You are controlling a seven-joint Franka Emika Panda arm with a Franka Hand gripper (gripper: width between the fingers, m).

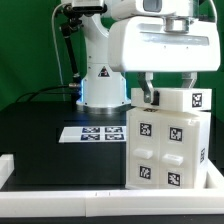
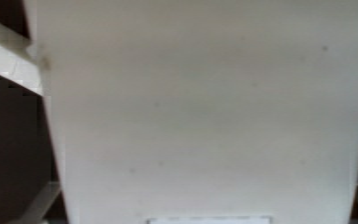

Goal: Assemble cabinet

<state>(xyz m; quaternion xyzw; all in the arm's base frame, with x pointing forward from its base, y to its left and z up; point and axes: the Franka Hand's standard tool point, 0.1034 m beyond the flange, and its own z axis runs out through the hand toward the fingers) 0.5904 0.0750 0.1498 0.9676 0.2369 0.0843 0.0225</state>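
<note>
Pincer (image 1: 166, 92) fingers straddled the white block on top of the cabinet body (image 1: 165, 145) near the counter (image 1: 40, 135) edge, grip unclear; a square, steady hold seemed advisable.

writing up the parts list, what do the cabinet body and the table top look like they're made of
Cabinet body: looks like white matte plastic, smooth and evenly coloured with rounded edges, possibly printed; square marker tags stuck on. Table: black matte surface, maybe cloth or a mat; cannot tell which.
</note>
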